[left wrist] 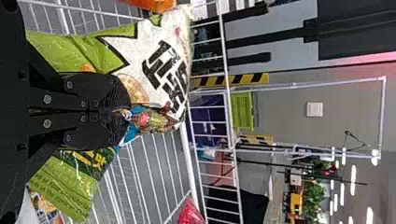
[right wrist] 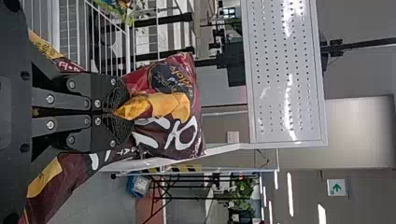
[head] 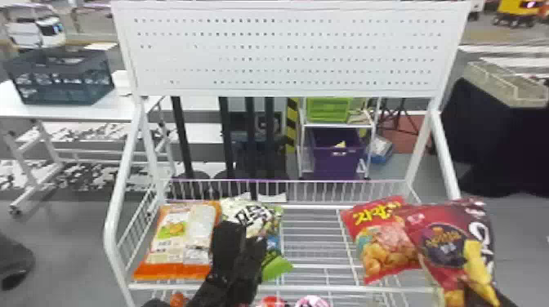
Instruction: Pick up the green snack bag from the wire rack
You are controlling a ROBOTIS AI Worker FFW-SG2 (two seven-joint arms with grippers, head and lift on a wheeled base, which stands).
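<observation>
The left end effector [head: 244, 234] pinches the green snack bag [left wrist: 152, 51] — foil bunched.

Beyond the left gripper [head: 242, 233], a purple bin [head: 335, 162] sits below a green bin [head: 328, 110]; leftward stands a white table [head: 45, 111].

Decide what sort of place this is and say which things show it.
Probably an indoor robot test area set up like a shop: snack bags in a white wire rack beneath a pegboard, with a striped post and a crate on a table beyond.
</observation>
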